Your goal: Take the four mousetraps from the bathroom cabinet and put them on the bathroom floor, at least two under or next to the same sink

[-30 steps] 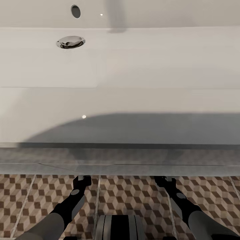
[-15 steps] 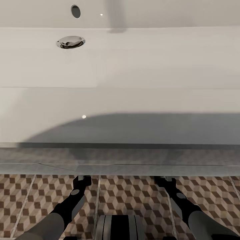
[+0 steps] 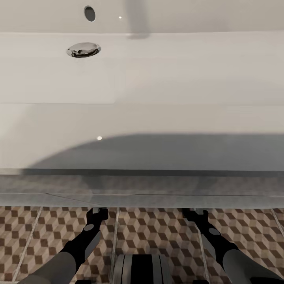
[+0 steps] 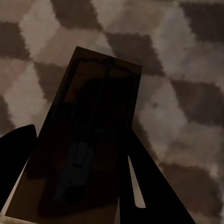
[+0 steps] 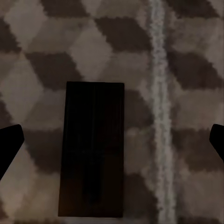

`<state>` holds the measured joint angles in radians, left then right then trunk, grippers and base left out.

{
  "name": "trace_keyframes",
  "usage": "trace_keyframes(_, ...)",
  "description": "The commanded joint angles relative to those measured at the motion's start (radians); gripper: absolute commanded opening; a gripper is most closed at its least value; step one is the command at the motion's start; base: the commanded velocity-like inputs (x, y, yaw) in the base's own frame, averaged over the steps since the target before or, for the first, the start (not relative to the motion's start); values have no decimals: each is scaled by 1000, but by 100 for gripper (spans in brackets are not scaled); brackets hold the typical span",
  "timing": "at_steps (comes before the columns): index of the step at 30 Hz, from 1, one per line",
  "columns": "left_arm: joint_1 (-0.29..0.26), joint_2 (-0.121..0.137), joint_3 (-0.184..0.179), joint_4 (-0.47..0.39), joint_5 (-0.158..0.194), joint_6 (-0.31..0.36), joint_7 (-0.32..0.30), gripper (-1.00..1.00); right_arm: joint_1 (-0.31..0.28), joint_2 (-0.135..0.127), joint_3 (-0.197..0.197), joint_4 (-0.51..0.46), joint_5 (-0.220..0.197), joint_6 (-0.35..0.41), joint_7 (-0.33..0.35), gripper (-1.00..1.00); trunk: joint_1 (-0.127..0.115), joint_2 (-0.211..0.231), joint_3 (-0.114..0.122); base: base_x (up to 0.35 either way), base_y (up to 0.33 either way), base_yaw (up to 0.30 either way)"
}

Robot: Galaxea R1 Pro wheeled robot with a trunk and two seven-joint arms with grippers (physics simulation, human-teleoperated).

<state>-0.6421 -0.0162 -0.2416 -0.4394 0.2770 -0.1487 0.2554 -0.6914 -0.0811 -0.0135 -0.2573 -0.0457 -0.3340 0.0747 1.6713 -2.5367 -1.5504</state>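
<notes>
A wide white basin (image 3: 157, 79) spans the head view, with a chrome drain (image 3: 83, 49) toward its left and 1 dark oval overflow hole (image 3: 89, 13) in the wall above it. A broad grey shadow lies across its near rim. Below the rim, tiles (image 3: 157, 232) carry a brown-and-beige cube print with pale grout lines.

Under my left wrist camera I see one mousetrap (image 4: 88, 144), a dark brown board with wire parts, held tilted between my left gripper's fingers above the cube-patterned bathroom floor (image 4: 186, 70). My right wrist camera shows another mousetrap (image 5: 93, 149) flat beside a pale grout line. Ahead spans the white bathroom sink (image 3: 157, 79).
</notes>
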Motion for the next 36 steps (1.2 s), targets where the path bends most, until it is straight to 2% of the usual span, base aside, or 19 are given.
trace_keyframes(1,-1,1,-8,1,10,-5,7,-100,0,0,-1,1,-5,-3,7,100,0,0,0,0,0,0)
trace_keyframes(36,-1,0,-8,1,10,-5,7,-100,0,0,0,1,-3,-2,7,100,0,0,0,0,0,0)
